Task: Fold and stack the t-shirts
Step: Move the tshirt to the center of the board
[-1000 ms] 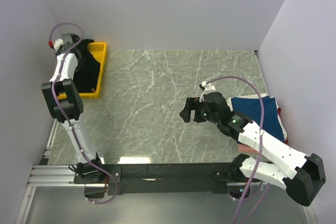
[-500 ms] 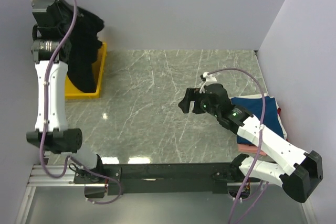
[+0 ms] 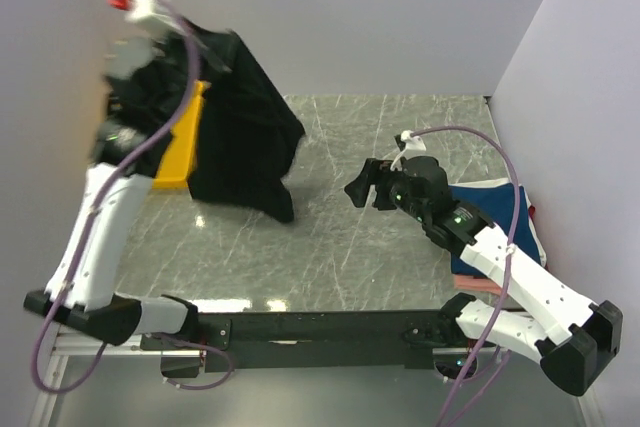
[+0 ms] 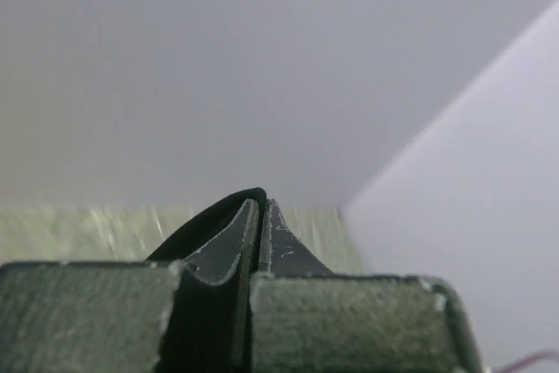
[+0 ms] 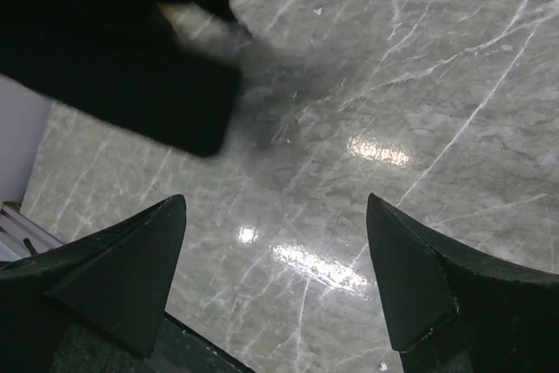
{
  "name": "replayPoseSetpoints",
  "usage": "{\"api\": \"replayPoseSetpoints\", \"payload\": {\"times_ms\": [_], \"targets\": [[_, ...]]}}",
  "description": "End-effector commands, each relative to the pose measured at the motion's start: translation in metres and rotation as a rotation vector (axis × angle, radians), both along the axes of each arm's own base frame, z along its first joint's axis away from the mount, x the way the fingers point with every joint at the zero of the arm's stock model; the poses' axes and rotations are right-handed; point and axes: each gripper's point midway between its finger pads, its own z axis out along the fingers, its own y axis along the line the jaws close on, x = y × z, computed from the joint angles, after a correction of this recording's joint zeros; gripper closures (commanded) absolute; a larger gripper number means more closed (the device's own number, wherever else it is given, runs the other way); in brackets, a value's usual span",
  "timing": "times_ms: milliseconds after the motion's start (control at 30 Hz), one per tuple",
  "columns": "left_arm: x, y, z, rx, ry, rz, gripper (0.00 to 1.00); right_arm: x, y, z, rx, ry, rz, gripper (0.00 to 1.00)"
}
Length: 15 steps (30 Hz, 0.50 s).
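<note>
The large black t-shirt [image 3: 245,137] hangs in the air from my raised left gripper [image 3: 195,42], draping over the table's far left. In the left wrist view the gripper [image 4: 260,209] is shut on a fold of the black cloth [image 4: 205,224]. My right gripper [image 3: 358,187] is open and empty over the middle of the table, to the right of the shirt's lower edge. Its wrist view shows the open gripper [image 5: 275,242] above bare marble, with the black shirt [image 5: 113,41] at the upper left. A folded navy blue shirt [image 3: 512,215] tops a stack with a pink/red one [image 3: 470,284] at the right.
The yellow plastic tray [image 3: 180,142] sits at the far left edge, partly hidden behind the hanging shirt and my left arm. Grey walls close the table on the left, back and right. The marble table [image 3: 340,257] shows between the shirt and the stack.
My left arm lifted the black shirt out of the yellow tray and swung it rightward over the table. My right gripper shifted slightly toward the far side, still open.
</note>
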Motion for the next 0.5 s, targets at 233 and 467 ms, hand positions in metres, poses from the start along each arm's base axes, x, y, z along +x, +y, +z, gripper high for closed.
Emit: {"api": "replayPoseSetpoints", "payload": {"times_ms": [233, 467], "targets": [[0.058, -0.208, -0.288, 0.218, 0.618, -0.451, 0.61, 0.002, -0.01, -0.024, 0.026, 0.038, -0.087, 0.11], [0.043, -0.16, -0.301, 0.175, 0.671, -0.213, 0.45, 0.005, -0.011, -0.051, 0.001, 0.086, -0.111, 0.11]]}}
